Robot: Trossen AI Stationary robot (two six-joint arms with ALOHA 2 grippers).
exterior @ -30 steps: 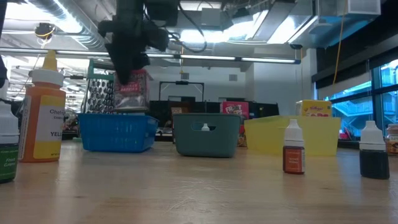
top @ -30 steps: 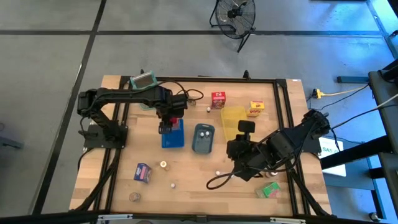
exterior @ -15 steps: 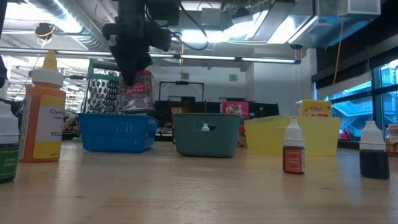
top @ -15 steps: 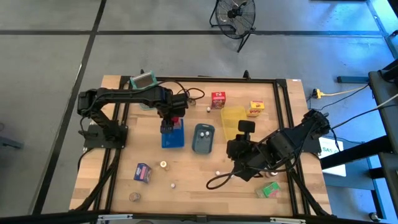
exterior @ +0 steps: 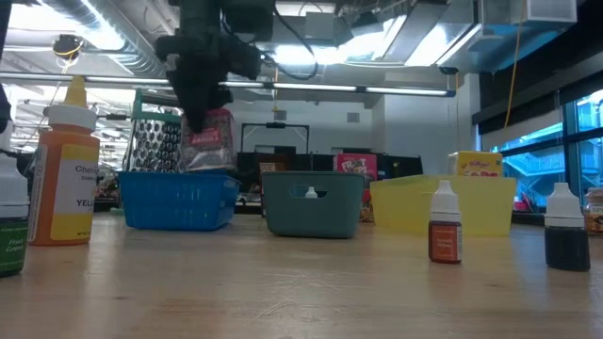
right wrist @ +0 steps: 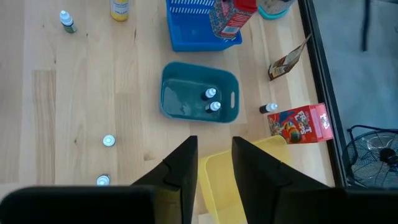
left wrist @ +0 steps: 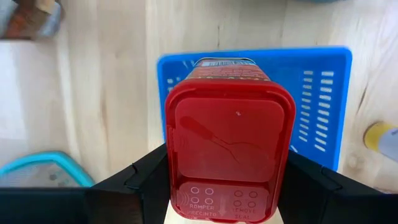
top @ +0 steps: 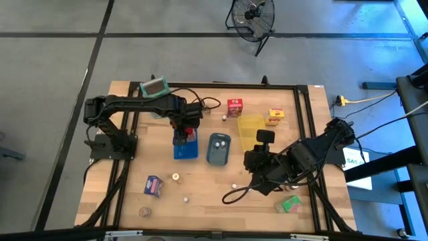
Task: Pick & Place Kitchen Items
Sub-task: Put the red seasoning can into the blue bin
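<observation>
Left gripper (left wrist: 227,180) clamps red-lidded container (left wrist: 229,149) above blue tray (left wrist: 320,99); lower centred, upright, then release. Right gripper (right wrist: 214,163) idle, narrow gap.

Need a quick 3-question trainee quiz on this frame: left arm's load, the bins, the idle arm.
1. True or false: the left gripper holds a red-lidded container above the blue tray.
2. What lies in the grey-blue tray? A) two small white-capped bottles B) a red carton C) nothing
3. Fill in: the right gripper waits over the ____ tray.

Key: 1 true. 2 A, the bottles. 3 yellow.
</observation>
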